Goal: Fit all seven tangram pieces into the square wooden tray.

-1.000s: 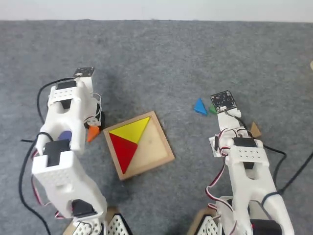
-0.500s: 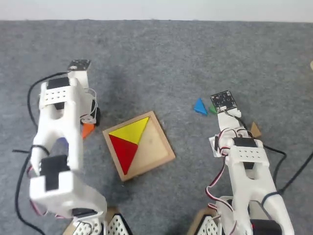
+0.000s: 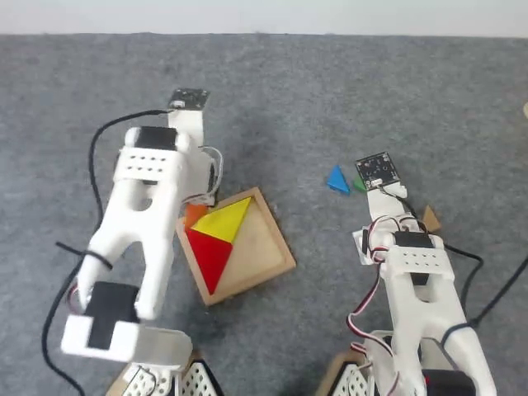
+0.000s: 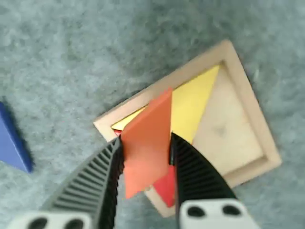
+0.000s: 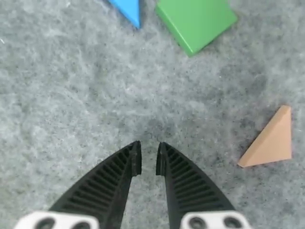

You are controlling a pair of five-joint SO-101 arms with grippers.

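Left gripper: The left gripper [image 4: 145,141] is squeezed tight on the orange piece [image 4: 147,121]. One finger is on each side, so the piece can't slip out.
Orange piece: It is up in the air, over the corner of the tray where the yellow and red pieces lie. It hangs roughly flat between the fingers. I think it has to stay flat to fit.
Tray: The square wooden tray [image 3: 278,227] sits turned like a diamond on the grey table [image 3: 330,99], between the two arms.
In the tray: The yellow triangle [image 3: 221,221] and the red triangle [image 3: 208,252] lie flat and touch along one side. They fill one half. The other half is bare wood.
Right gripper: The right gripper [image 5: 148,160] is closed almost all the way, with nothing in it. It points down at bare table near three loose pieces, maybe so it can pick one up soon.
Loose pieces: The light blue triangle [image 5: 128,7] and the green piece [image 5: 196,19] lie just beside each other. The tan triangle [image 5: 269,140] is off to the side of the gripper. A dark blue piece [image 4: 12,143] lies on the table on the left arm's side of the tray.
How far along: Two pieces are in, one is being carried, and four wait on the table.
Watch out: The orange piece could bump the yellow one if it comes down on top of it.
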